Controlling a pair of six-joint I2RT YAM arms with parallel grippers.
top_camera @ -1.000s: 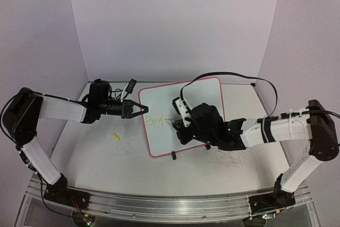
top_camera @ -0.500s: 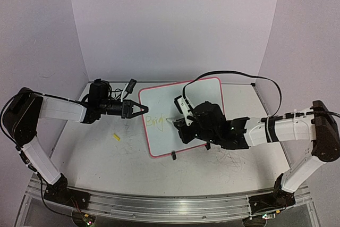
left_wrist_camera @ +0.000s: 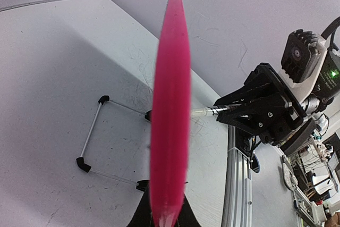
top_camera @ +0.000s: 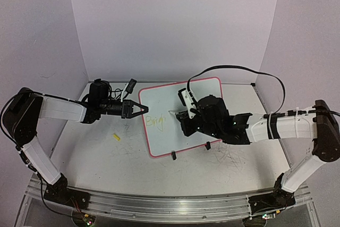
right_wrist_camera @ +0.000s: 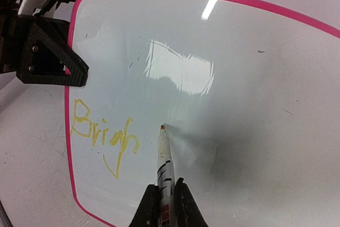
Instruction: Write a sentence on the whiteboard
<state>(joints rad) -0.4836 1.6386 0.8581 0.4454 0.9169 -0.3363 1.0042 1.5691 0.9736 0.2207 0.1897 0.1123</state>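
Step in hand: writing, mid-word. The sentence [right_wrist_camera: 103, 131] reads only "Brigh" in yellow, on the left part of the whiteboard [top_camera: 162, 99]. The board stands propped up on the table [top_camera: 95, 152] between the two arms. I judge this early in the task: the first word is unfinished and more words are to come.

Right end effector [right_wrist_camera: 165, 192]: fingers closed tight around the barrel of a marker [right_wrist_camera: 163, 155]. The tip points away from the arm and sits just right of the "h". It is very close to the board, but contact cannot be confirmed.

Left end effector [top_camera: 144, 109]: clamped on the board's left pink rim beside the "B", apparently steadying it.

Next move calls for:
- tip down just right of the "h"
- a short "t" stroke, with light pressure so the board does not slide
- travel right along the same line
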